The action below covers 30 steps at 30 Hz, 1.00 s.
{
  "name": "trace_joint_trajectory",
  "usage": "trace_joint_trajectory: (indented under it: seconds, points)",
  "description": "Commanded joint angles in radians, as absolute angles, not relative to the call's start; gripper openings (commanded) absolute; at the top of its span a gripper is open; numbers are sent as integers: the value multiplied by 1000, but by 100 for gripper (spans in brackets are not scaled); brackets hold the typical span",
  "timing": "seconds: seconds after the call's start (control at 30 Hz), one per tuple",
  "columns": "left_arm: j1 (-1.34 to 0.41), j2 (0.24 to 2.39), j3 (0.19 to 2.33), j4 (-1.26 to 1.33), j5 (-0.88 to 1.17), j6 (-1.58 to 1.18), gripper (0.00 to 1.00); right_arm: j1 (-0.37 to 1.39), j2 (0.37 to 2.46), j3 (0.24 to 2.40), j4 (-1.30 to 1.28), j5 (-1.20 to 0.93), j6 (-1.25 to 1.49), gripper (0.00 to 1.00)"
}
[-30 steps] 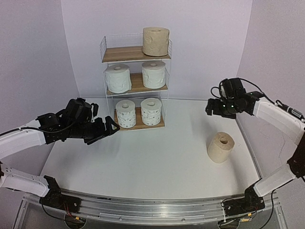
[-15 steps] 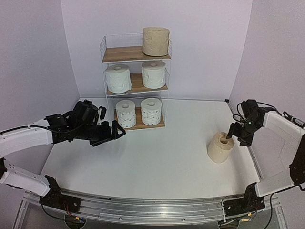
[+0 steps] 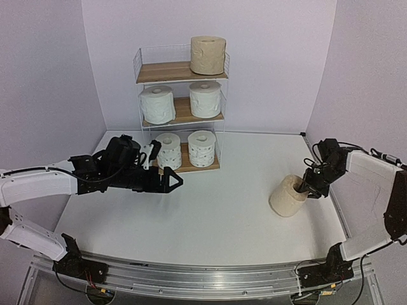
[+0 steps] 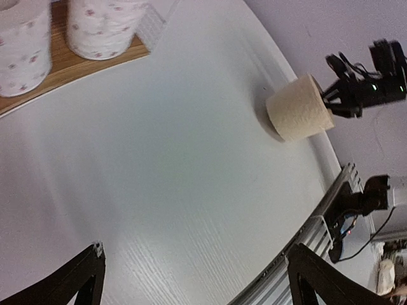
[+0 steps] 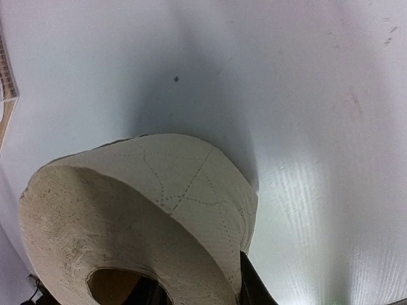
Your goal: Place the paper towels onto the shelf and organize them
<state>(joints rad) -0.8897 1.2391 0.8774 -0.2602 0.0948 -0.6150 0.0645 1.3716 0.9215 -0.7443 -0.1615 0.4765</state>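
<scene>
Pinching tan roll (image 3: 287, 198) w/ rt claw (image 3: 305, 189): one finger down the core, other outside the wall, closed onto the paper between. Sitting tilted on table (image 3: 210, 216), rt side, well apart from shelf (image 3: 181, 71). Holding lt claw (image 4: 197, 276) spread wide, nothing in it, above table near front of shelf's bottom board. Already stocked on shelf: 2nd tan roll (image 3: 208, 54) upright at rt end of top board; 2 white rolls (image 3: 157, 104) (image 3: 205, 98) side by side on mid board; 2 dotted rolls (image 3: 168, 151) (image 3: 201, 147) side by side on bottom board.
</scene>
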Motion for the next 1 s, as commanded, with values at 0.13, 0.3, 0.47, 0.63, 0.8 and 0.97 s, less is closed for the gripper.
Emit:
trace_joint_trajectory:
  seconds: [0.13,0.3,0.47,0.63,0.8,0.97]
  points:
    - [-1053,1454,1051,-43,273,-179,100,277,1495,1186,-1005,-583,278,21]
    - [-1096,1545,1141,-21,339,-108,100,378,1550,1256,-1024,-694,277,19]
    - [-1119,1605,1197,-32,296,-92,100,444,1581,1298,-1029,-743,308,18]
    - [-1141,1661,1243,-49,316,-79,100,480,1594,1324,-1030,-730,329,18]
    - [-1187,1724,1311,-96,172,-52,100,507,1611,1347,-1030,-744,366,17]
    - [-1214,1773,1360,-142,129,-25,100,537,1611,1374,-1030,-748,373,17]
